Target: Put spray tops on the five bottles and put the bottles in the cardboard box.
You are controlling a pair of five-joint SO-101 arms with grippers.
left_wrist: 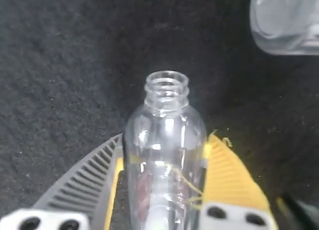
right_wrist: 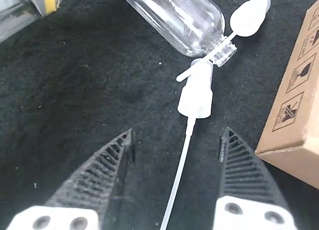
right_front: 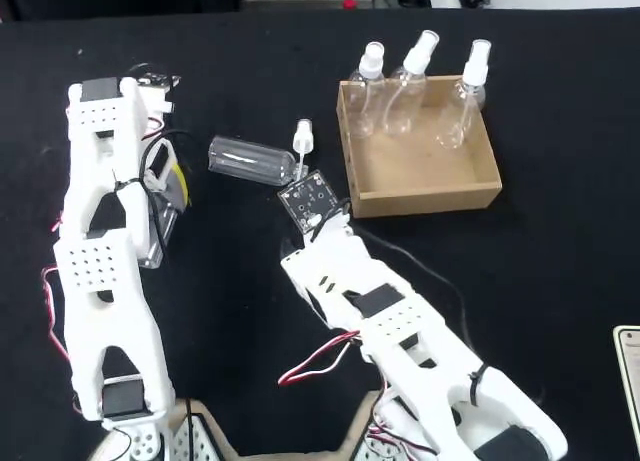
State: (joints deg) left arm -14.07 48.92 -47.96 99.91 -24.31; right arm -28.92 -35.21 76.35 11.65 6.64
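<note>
My left gripper (left_wrist: 166, 140) is shut on a clear bottle (left_wrist: 167, 115) with a bare, open neck; in the high view it sits at the left (right_front: 165, 209). A second clear bottle (right_front: 250, 159) lies on its side mid-table, its neck (right_wrist: 222, 53) toward the cardboard box (right_front: 420, 176). A white spray top (right_wrist: 197, 95) with a long tube lies on the cloth between the open fingers of my right gripper (right_wrist: 177, 135). Another spray top (right_wrist: 249, 13) rests by the lying bottle's neck (right_front: 303, 136). Three bottles with spray tops (right_front: 405, 86) lean against the box's far wall.
The table is covered in black cloth. The box's near half (right_front: 430, 166) holds nothing. The box's printed side wall (right_wrist: 299, 100) stands close beside my right gripper. A white object (right_front: 628, 366) pokes in at the right edge.
</note>
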